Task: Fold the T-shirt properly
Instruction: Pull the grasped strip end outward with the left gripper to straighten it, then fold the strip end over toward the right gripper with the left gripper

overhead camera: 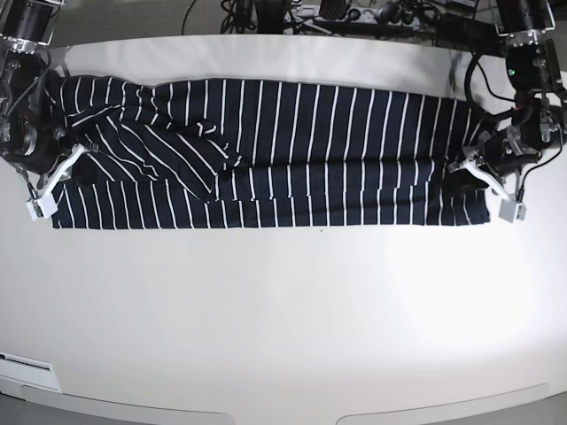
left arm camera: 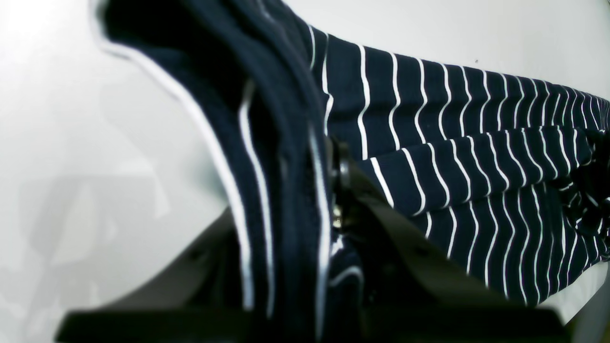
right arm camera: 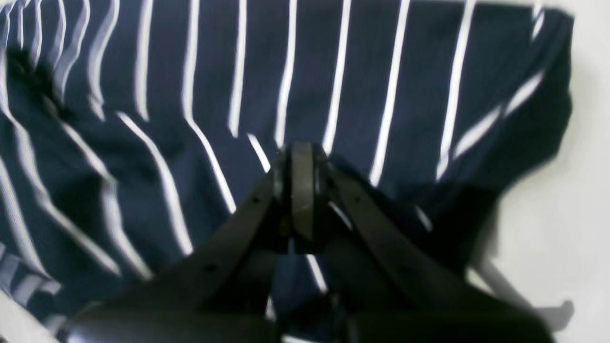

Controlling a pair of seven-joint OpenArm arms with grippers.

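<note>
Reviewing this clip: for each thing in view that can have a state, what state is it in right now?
T-shirt: laid out as a long band across the table, folded lengthwise, rumpled toward the right arm's end.
left gripper: shut on the T-shirt, cloth bunched between its fingers.
right gripper: shut, fingers pressed together on the T-shirt; whether cloth is pinched I cannot tell.
table: white, T-shirt lying on it.

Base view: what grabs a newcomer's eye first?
The T-shirt, dark navy with thin white stripes, stretched in a long band across the far half of the white table. Next, an arm at each end of it: the right gripper with its fingers shut over the striped cloth, and the left gripper clamped on a bunched edge of the shirt.
</note>
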